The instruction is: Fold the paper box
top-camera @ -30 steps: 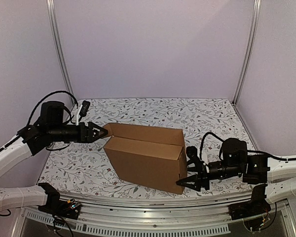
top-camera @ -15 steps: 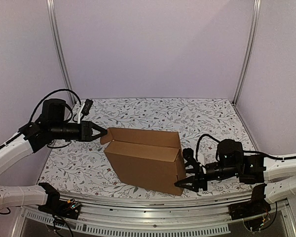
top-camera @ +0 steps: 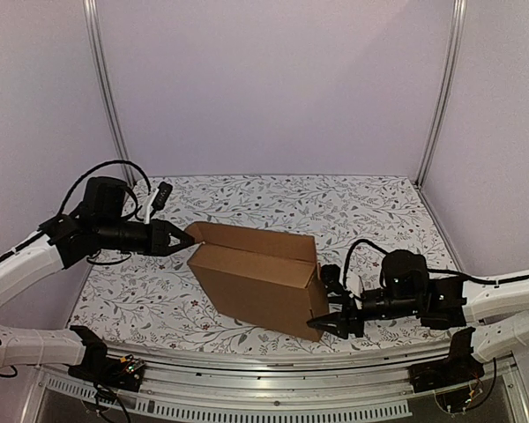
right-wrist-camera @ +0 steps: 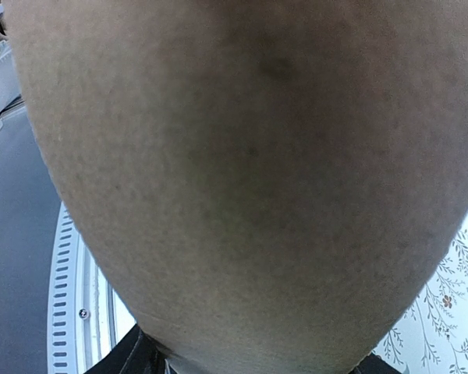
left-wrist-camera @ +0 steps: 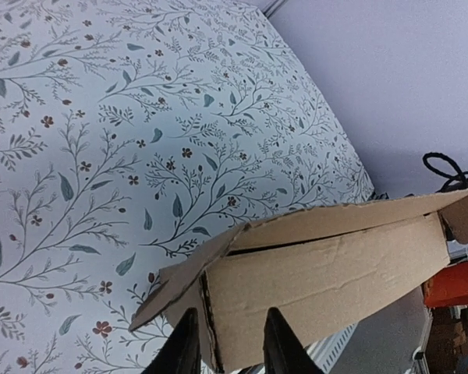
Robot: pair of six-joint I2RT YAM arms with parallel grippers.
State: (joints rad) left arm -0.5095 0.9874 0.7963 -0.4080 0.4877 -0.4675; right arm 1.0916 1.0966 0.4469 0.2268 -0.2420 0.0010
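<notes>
Paper box (top-camera: 260, 282) is lying on the bench (top-camera: 370, 211), mid-bench toward the near edge. Its long axis is running from far-left down to near-right, with one arm at each end.

Left gripper (top-camera: 181, 238) is sitting at the box's left end. In the wrist view its fingers (left-wrist-camera: 186, 347) are straddling the corner fold beside a loose end flap and are apart, not pinching cardboard.

Right gripper (top-camera: 328, 304) is pressing against the box's right end with its fingers spread. Cardboard is filling its wrist view, so I cannot tell whether it is clamping anything.

The lid is gaping slightly along the top seam. Judging by this, the next fold is depending on the left end, where the loose flap is lying directly ahead of the left gripper.
</notes>
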